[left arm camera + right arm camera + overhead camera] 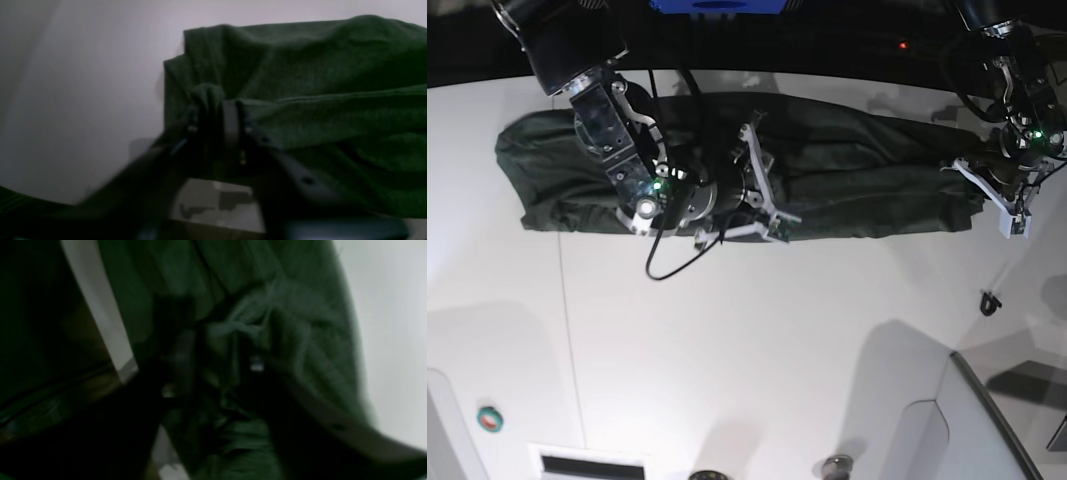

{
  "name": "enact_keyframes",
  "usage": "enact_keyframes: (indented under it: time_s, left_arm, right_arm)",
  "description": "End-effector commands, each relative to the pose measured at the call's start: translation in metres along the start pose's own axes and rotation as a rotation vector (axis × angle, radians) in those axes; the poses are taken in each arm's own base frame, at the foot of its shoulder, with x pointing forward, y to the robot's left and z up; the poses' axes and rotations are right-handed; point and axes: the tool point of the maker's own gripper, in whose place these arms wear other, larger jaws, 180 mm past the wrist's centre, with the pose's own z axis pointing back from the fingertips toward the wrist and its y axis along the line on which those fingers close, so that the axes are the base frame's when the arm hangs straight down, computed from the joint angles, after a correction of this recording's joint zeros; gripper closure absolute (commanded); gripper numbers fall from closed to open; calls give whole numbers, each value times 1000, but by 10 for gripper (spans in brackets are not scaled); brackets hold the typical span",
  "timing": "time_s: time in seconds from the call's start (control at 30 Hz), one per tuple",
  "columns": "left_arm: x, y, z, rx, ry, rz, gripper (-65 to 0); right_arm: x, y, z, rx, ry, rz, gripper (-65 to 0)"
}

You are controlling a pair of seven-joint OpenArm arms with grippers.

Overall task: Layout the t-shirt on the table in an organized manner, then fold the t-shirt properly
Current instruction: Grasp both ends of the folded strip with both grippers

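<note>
T-shirt [857,180] lay as a long folded band across the far side of the table [757,340], running 9 to 3 o'clock in the base view. Left gripper [218,116] sat at the band's 3 o'clock end, with cloth bunched between its jaws. Right gripper [762,185] sat on the band near its centre; its wrist view was blurred with cloth all round the fingers, so jaw state could not be told.

Judged step: folding, lengthwise fold laid down. Next move likely calls for freeing both grippers cleanly without dragging the fabric, then regrasping the ends for a crosswise fold.
</note>
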Motion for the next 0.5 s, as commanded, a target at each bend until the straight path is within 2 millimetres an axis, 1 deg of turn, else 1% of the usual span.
enact_keyframes:
  time_s: [0.0,0.03,0.07,0.13,0.17,0.23,0.3,0.33,0.37,0.47]
  left_arm:
    - [16,8,5,20,-48,-10,-217]
    - [16,9,5,21,-48,-9,-257]
    - [15,9,5,21,-45,-10,-296]
    - [12,9,6,21,-39,-11,-369]
    - [12,9,6,21,-39,-11,-403]
    - [12,9,6,21,-40,-11,-462]
    - [15,8,8,20,-50,-13,-482]
    - [20,8,10,23,-64,-19,-482]
    - [21,7,15,25,-74,-29,-481]
    - [39,3,29,36,-135,-57,-482]
  right_arm:
    - [17,-23,20,-66,-68,12,-308]
    - [15,-36,34,-114,-87,-12,-344]
    - [14,-49,48,-164,-115,-45,-351]
    - [2,-81,77,-273,-155,-135,-347]
    - [-8,-97,92,-329,-168,-187,-347]
    - [-36,-128,119,-431,-176,-302,-345]
    - [-63,-150,143,-524,-185,-419,-345]
    - [-79,-159,155,-567,-182,-469,-345]
    - [-96,-165,166,-605,-173,-512,-345]
    - [-132,-177,185,-666,-140,-590,-345]
